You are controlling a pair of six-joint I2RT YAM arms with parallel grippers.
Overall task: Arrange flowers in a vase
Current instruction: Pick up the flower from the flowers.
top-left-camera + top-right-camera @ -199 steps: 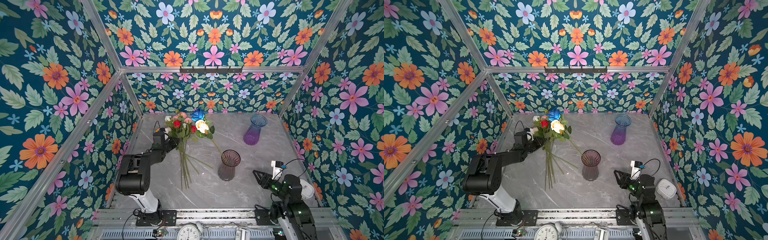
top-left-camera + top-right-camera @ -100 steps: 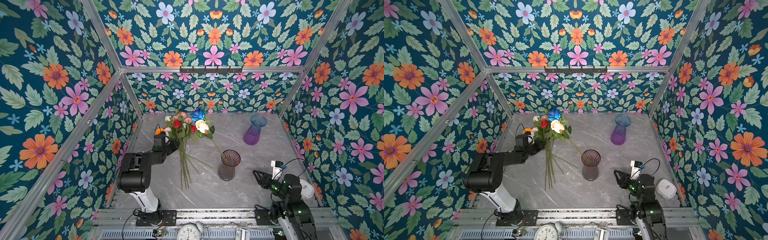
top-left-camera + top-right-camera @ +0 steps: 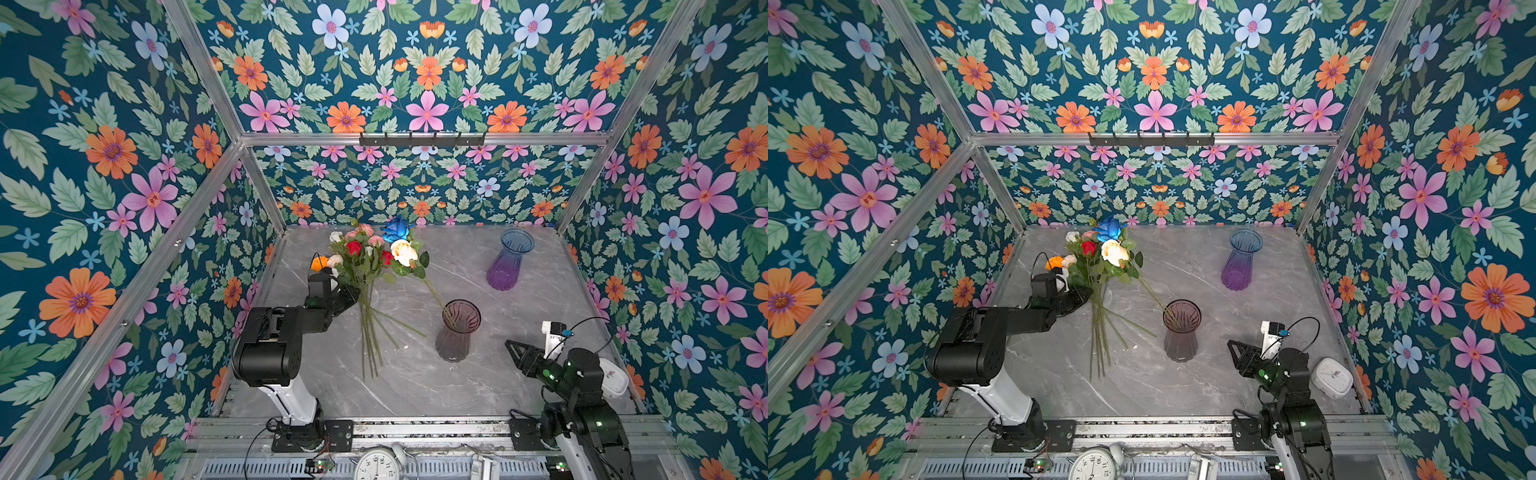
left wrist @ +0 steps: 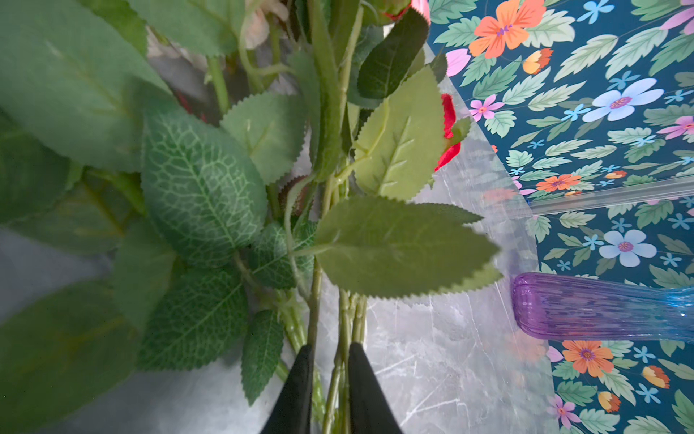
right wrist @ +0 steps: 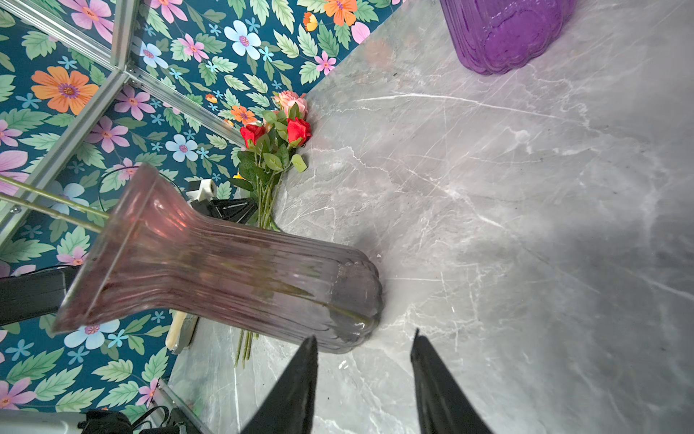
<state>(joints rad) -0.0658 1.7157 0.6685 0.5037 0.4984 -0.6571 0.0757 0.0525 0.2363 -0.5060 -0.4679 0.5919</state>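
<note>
Left arm is reaching out low from its base at the near edge of the desk (image 3: 415, 386), elbow bent, forearm pointing at the far left corner. The left gripper (image 4: 330, 349) is pinching down on the green stems of the flowers (image 3: 365, 257). The heads are bunching up by that far left corner and the stem ends are fanning toward the middle of the desk.

A stem or two is leaning out of the mauve vase (image 3: 457, 332) near the middle.

Right arm is sitting folded over its base by the near right corner. The right gripper (image 5: 362, 336) is hanging just short of that vase, jaws apart and holding nothing.
</note>
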